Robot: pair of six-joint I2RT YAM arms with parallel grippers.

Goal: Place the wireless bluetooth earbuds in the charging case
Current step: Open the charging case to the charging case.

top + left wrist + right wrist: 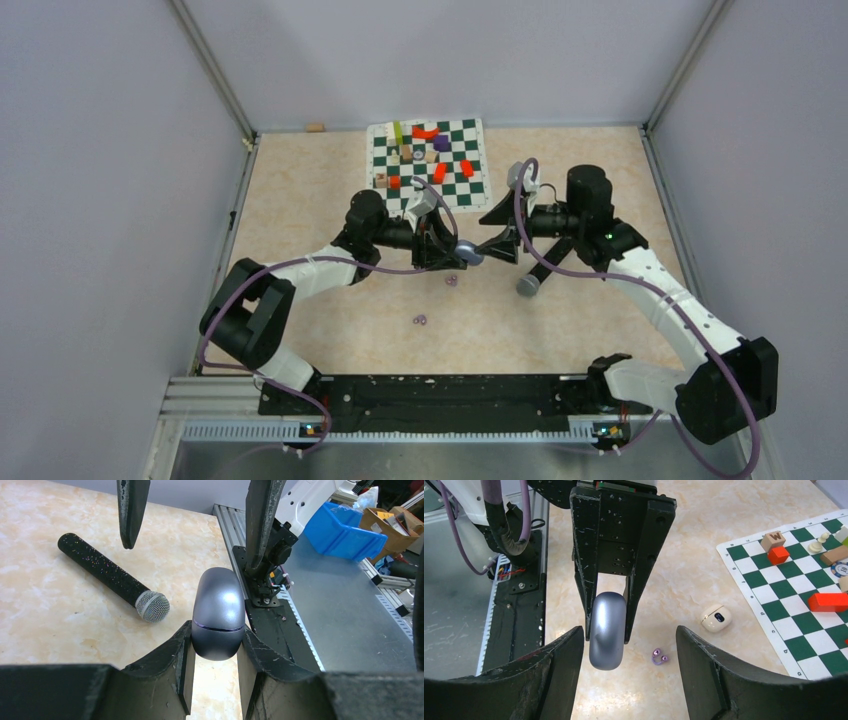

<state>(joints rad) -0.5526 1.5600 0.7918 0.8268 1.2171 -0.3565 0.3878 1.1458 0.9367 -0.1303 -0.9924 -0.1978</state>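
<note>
Case point(218, 612) in level left tool point(215, 642), apparently off table point(50, 605)

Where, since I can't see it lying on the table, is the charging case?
Top view, centre: the charging case is clamped in the left gripper, facing the open right gripper, an earbud lying just nearer the bases.

Grey charging case point(218, 612) closed; purple earbuds point(659, 656) lie outside
</note>
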